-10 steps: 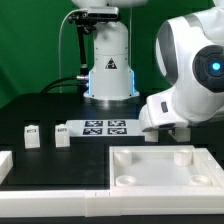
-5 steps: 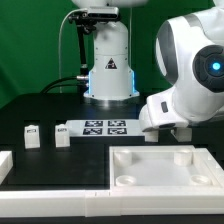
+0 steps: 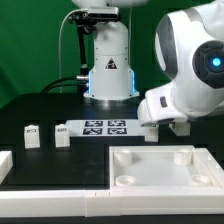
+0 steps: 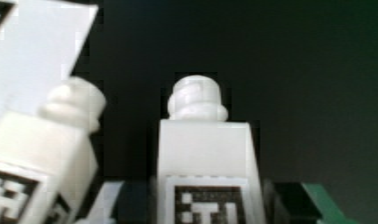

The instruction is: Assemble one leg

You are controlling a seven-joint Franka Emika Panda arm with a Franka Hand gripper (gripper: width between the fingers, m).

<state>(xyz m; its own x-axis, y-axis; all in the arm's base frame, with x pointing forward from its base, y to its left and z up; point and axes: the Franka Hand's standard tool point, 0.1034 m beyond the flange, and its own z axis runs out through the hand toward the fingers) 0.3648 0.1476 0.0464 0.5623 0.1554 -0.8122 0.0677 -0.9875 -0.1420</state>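
Jaws first: their dark tips sit close against either side of the leg (image 4: 204, 150), level with its marker tag, but we cannot tell from the wrist view whether they pinch it or merely bracket it. The leg's rounded end points away from the wrist camera. A second leg (image 4: 53, 150) sits just beside it, with a sliver of black bench (image 3: 90, 150) between them.

In the exterior view this pair lies behind the far rim of the large socketed slab (image 3: 150, 170), toward the bench's back edge on the exterior view's right, and the arm's wrist largely hides it. Two more legs (image 3: 32, 135) (image 3: 62, 135) stand toward the exterior view's left edge of the bench, with the marker board (image 3: 100, 127) between them and the arm.

We judge the pickup of the first leg to be the step in hand. Nothing is seated in a socket yet. Next we would want a firm grip and a straight lift that does not nudge the neighbouring leg. Then comes a carry to a corner socket, with the rounded end lined up squarely over it.
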